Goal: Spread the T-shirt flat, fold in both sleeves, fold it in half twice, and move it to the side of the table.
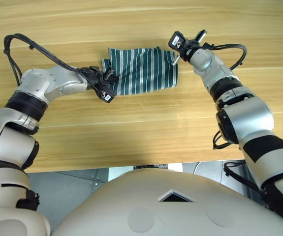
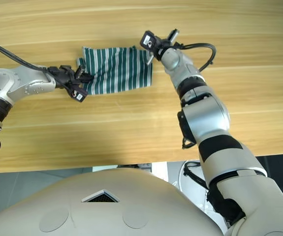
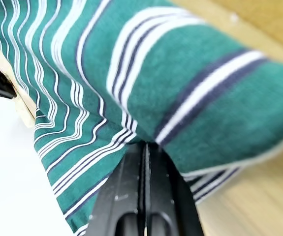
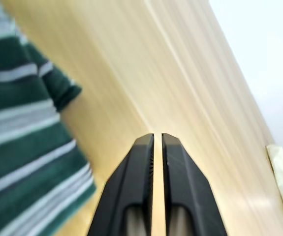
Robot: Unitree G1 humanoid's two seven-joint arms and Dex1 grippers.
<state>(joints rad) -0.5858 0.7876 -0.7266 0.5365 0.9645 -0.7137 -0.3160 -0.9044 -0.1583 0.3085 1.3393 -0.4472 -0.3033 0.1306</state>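
The shirt (image 1: 141, 71) lies folded small on the table (image 1: 131, 132); only the move aside is left, I judge; my left gripper (image 1: 109, 82) is pinched tight at its left edge, seemingly nipping cloth to drag it; my right gripper (image 1: 175, 59), nearly closed and empty, hangs beside its right corner.

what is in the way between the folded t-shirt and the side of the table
Nothing visible. The T-shirt lies folded on the table with open wood on either side. The left gripper is at its left edge, the right gripper beside its right corner.
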